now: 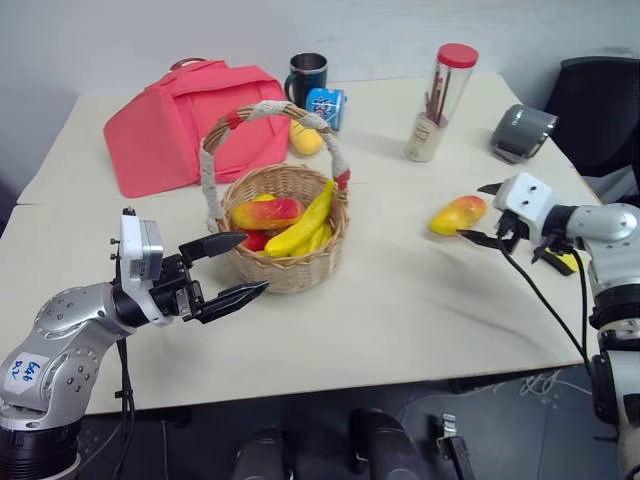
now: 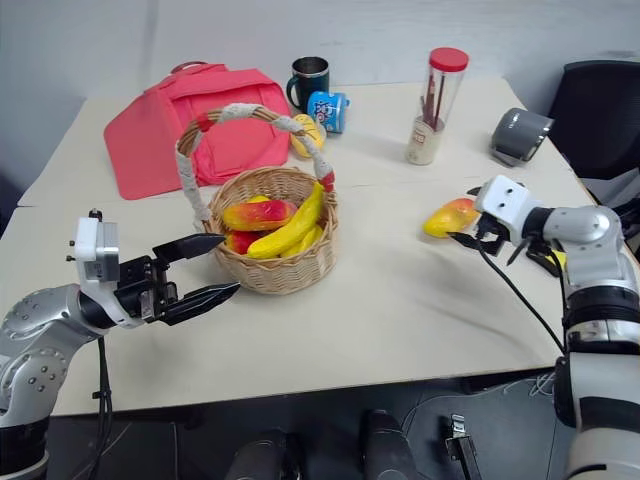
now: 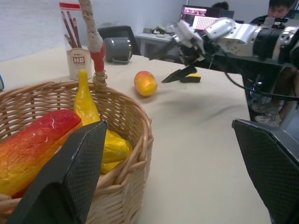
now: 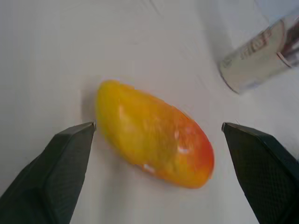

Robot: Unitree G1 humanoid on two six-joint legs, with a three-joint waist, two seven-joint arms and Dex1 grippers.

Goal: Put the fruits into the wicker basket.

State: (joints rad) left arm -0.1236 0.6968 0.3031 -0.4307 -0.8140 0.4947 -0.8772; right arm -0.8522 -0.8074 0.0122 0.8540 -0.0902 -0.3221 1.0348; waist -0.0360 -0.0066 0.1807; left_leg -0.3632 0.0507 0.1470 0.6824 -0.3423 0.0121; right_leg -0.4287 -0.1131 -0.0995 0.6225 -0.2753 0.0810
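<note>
Right hand (image 1: 487, 213) spread wide, mango (image 1: 458, 214) just at its nine o'clock on the tabletop (image 1: 400, 290), long axis two-to-eight.

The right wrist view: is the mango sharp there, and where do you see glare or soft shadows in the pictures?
Right wrist view: the mango is slightly soft but readable, with small white glints on its skin; the right tool's fingers are blurred at the edges. Left wrist view: the near fingers are blurred, and the mango in the basket shines. Left eye view: shadows on the table are soft.
</note>
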